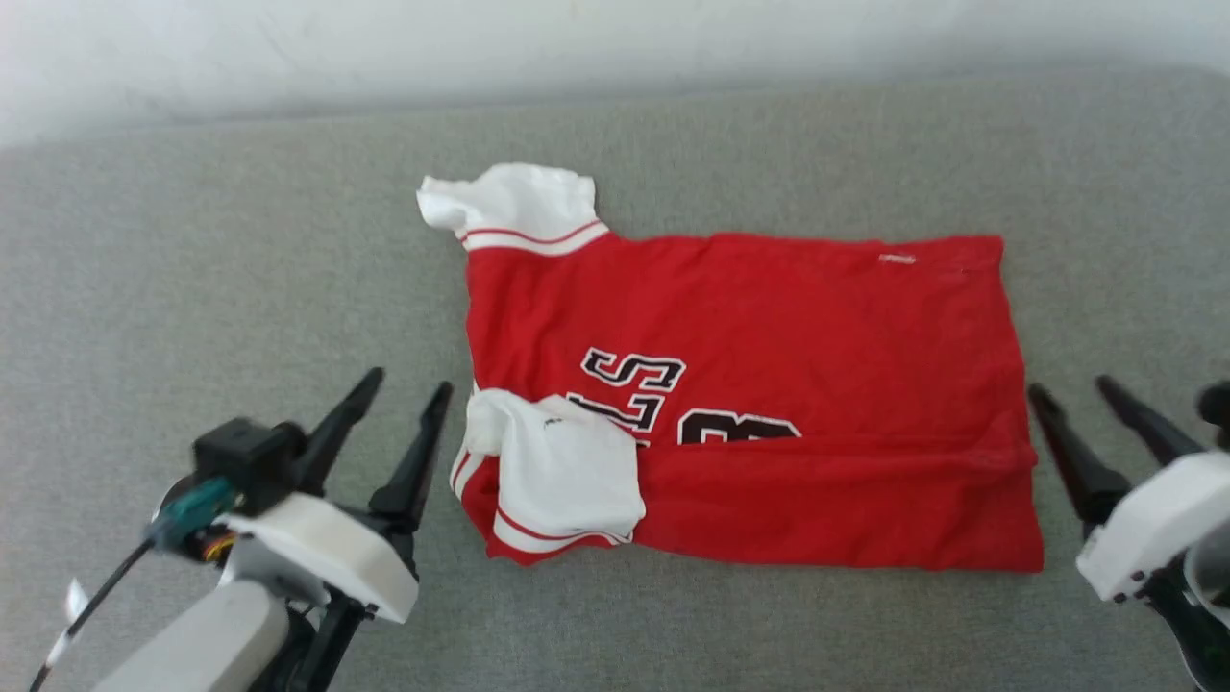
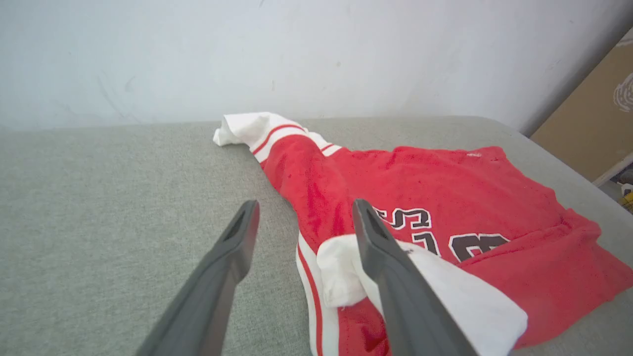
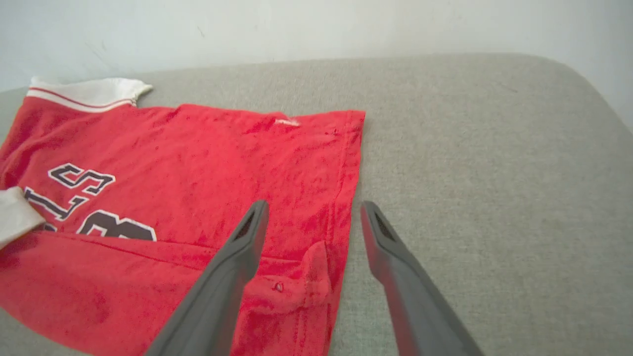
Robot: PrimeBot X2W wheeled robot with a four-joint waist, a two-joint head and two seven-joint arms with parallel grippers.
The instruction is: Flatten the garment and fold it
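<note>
Jersey (image 1: 846, 336) print, black w/ white outline, center-left of head view: one clear letter, "S" (image 1: 632, 370). Below it is a 2nd row of letters (image 1: 620, 411), cut off by the white sleeve (image 1: 567, 481) lying over them. Only part strokes show, not readable. Right of those is a big numeral (image 1: 738, 428), reads approx. as "3"; lower part is hidden under the jersey's folded red edge. Same "S" and "3" show mid-right in left wrist view and at left in right wrist view. Small white tag (image 1: 896, 258) near the jersey's upper right edge: too small to read. Brown board (image 2: 583, 113), right edge of left wrist view, has a pale scribble (image 2: 624, 93), no legible text.
</note>
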